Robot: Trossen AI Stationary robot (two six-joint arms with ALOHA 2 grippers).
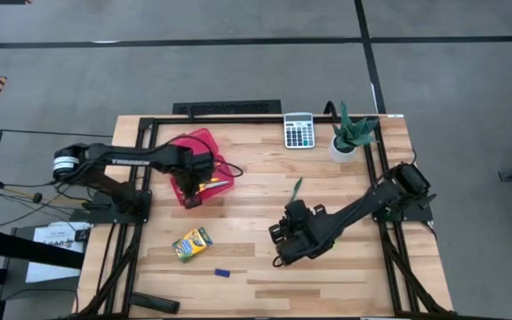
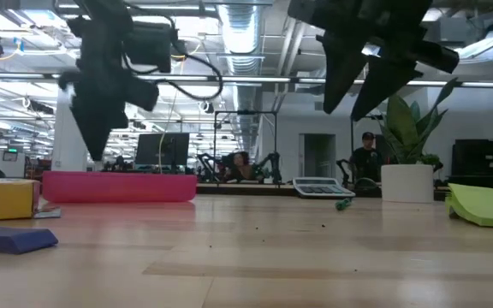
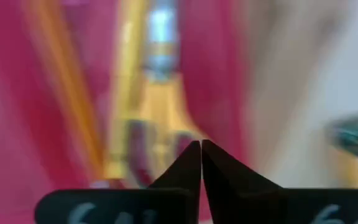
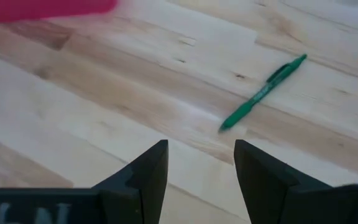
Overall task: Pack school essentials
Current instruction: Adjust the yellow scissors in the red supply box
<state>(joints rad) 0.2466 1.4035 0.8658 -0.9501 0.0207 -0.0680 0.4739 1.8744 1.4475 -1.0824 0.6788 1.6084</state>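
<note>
The red hinged case [image 1: 204, 140] lies open at the table's left. Orange pencils [image 3: 61, 93] and yellow-handled scissors [image 3: 154, 106] are inside it. My left gripper [image 3: 201, 146] is shut and hovers just above the case [image 2: 118, 186], pointing down [image 2: 94, 147]. My right gripper [image 4: 201, 155] is open at mid-table [image 1: 284, 236], raised off the wood. The green pen [image 4: 263, 93] lies flat ahead of it [image 1: 297, 187]. The yellow-green crayon box [image 1: 192, 243] and the tiny blue eraser [image 1: 222, 273] lie near the front edge. The lime sticky-note pad [image 2: 486, 205] lies on the table. No marker shows.
The grey calculator [image 1: 299, 131] and a potted plant [image 1: 349, 138] stand at the far edge. A black frame runs along the table's left, right and far sides. Bare wood lies between the case and the pen. People sit in the room behind [image 2: 366, 158].
</note>
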